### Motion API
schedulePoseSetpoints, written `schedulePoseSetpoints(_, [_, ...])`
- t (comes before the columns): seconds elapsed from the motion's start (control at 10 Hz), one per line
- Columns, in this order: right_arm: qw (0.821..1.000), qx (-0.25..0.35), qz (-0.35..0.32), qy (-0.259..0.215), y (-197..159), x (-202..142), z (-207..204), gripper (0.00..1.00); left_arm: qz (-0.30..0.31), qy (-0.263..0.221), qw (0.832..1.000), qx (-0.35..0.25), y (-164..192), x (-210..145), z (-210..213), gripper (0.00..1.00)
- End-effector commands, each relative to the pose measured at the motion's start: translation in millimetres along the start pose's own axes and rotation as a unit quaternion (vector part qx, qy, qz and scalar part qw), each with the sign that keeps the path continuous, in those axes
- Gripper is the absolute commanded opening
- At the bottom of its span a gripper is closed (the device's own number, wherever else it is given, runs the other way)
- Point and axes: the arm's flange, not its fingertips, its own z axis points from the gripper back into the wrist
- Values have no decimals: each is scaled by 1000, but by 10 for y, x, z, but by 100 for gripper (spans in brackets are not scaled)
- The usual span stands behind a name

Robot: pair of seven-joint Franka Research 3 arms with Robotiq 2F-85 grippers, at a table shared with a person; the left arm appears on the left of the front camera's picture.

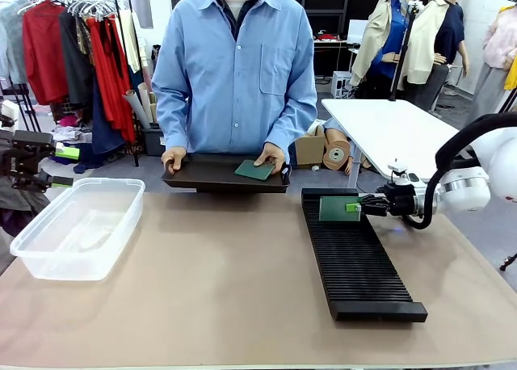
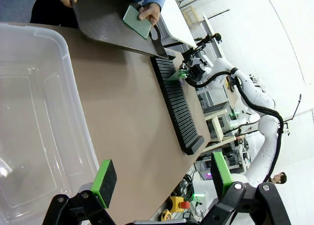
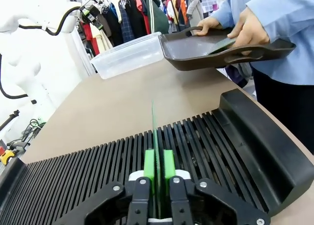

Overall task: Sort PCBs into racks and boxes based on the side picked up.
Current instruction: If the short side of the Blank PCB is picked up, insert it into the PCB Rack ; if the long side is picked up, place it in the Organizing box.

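Note:
A green PCB (image 1: 338,208) stands on edge in a slot at the far end of the long black rack (image 1: 355,265). My right gripper (image 1: 355,208) comes in level from the right and is shut on the board's edge. In the right wrist view the green pads (image 3: 149,163) hug the thin PCB (image 3: 153,131), which stands upright in the rack (image 3: 221,141). The clear box (image 1: 77,229) sits at the table's left. My left gripper (image 2: 162,178) hangs open over the box (image 2: 39,112), holding nothing. A second green PCB (image 1: 254,170) lies in the black tray (image 1: 210,174).
A person in a blue shirt stands at the far side and holds the shallow black tray at the table edge with both hands, one hand (image 1: 271,154) resting by the board in it. Bare table lies between box and rack. A white table (image 1: 396,128) stands behind on the right.

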Motion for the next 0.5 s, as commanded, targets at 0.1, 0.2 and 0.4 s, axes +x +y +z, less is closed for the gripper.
schedulePoseSetpoints(0.1, [1000, -19, 5, 2, 46, 65, -23, 86, -2, 0, 1000, -3, -20, -5, 10, 100])
schedulePoseSetpoints(0.2, [1000, -19, 6, -4, 46, 83, -18, 100, -2, 0, 1000, -3, -20, -5, 10, 100])
schedulePoseSetpoints(0.4, [1000, -21, 8, -5, 61, 123, -23, 100, -2, 0, 1000, -3, -20, -5, 10, 100])
